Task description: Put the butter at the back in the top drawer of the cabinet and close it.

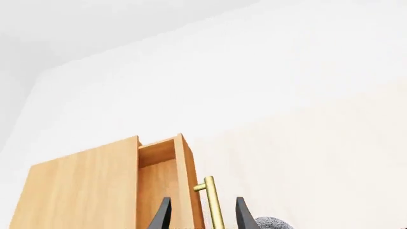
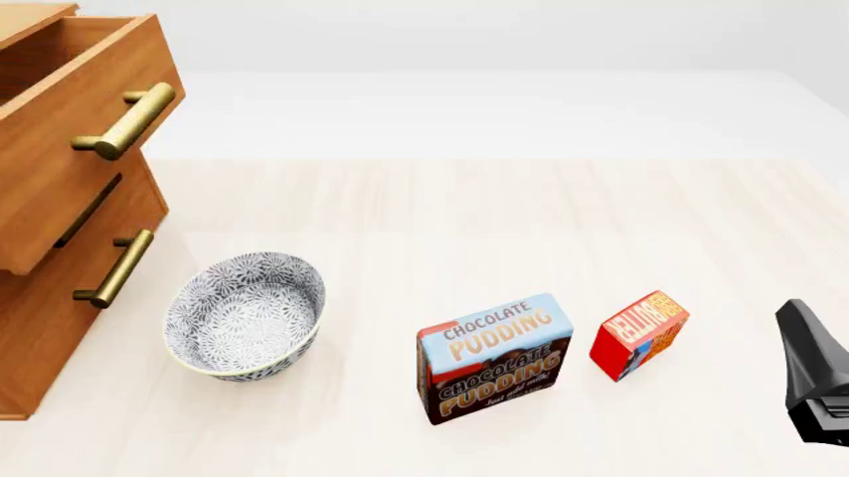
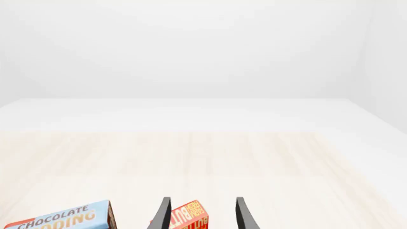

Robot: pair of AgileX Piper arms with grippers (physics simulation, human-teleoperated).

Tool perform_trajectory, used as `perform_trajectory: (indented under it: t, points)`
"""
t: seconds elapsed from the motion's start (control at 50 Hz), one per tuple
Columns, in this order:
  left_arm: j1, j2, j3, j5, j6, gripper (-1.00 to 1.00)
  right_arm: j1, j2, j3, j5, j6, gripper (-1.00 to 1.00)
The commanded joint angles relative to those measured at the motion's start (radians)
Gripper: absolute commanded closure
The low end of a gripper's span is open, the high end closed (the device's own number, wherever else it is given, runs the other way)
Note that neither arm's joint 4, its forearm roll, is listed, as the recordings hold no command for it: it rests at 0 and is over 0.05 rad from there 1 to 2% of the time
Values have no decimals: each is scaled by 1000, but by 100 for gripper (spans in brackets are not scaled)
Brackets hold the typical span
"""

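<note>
The table [image 2: 438, 219] is pale wood under white walls. The butter [image 2: 639, 334] stands right of the pudding box [image 2: 495, 358], left of the right gripper's [image 3: 200, 215] apart jaws. The left gripper [image 1: 200, 217], jaws apart, is away from the open top drawer's [image 2: 67, 119] handle [image 1: 213, 202].

- the butter [image 2: 638, 333]: a small red box with orange-yellow lettering, standing on its edge on the desk at the front right, turned at a slant.
- the top drawer [image 2: 74, 119]: light wood with a plain interior, pulled out from the cabinet, its one brass bar handle on the front.
- the cabinet [image 2: 60, 298]: brown wood, standing at the desk's left edge; a lower drawer beneath is shut.
</note>
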Motion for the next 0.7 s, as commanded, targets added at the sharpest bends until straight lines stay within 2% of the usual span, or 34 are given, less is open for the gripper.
perform_trajectory:
  t: [0.02, 0.2, 0.28, 0.3, 0.34, 0.46, 0.48, 0.7]
  points:
    - [22, 32, -29, 25, -78, -100, 0, 0, 0, 0, 0, -100]
    - [23, 68, -24, 21, -105, -100, 0, 0, 0, 0, 0, -100]
    - [36, 63, 9, 0, -115, -100, 0, 0, 0, 0, 0, -100]
    - [64, 46, 23, -12, -103, -100, 0, 0, 0, 0, 0, -100]
    - [54, 56, 23, -11, -130, -100, 0, 0, 0, 0, 0, -100]
    - [76, 46, 54, -34, -140, -100, 0, 0, 0, 0, 0, -100]
    - [67, 51, 63, -40, -159, -100, 0, 0, 0, 0, 0, -100]
    - [74, 58, 119, -80, -176, -100, 0, 0, 0, 0, 0, -100]
